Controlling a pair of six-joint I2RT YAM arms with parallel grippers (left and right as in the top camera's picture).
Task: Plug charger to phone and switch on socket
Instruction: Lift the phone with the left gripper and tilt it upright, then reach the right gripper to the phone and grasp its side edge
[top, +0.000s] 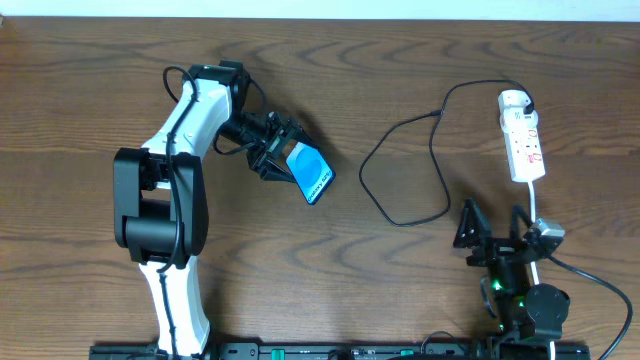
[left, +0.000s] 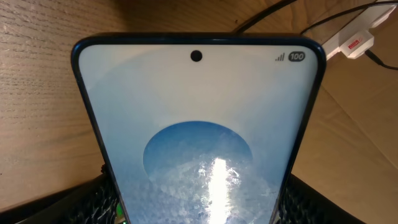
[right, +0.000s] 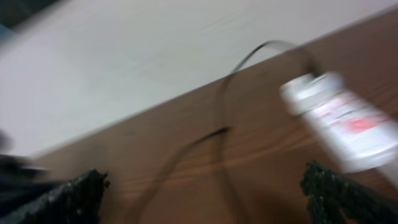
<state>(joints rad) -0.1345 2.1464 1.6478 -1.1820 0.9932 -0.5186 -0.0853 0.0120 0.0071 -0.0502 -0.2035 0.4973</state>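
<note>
The phone (top: 311, 173), blue screen up, is held tilted off the table by my left gripper (top: 275, 158), which is shut on its lower end. In the left wrist view the phone (left: 199, 124) fills the frame between the fingers. The charger cable (top: 400, 170) loops black across the table from the top of the socket (top: 523, 136), a white power strip at the right; where its plug end lies I cannot tell. My right gripper (top: 492, 226) is open and empty, near the front right below the strip. The right wrist view is blurred, showing the cable (right: 205, 140) and strip (right: 342, 121).
The strip's white cord (top: 537, 215) runs down past my right gripper to the table's front edge. The strip and cable also show at the top right of the left wrist view (left: 354, 43). A pale wall or floor lies beyond the table's far edge (right: 124, 62).
</note>
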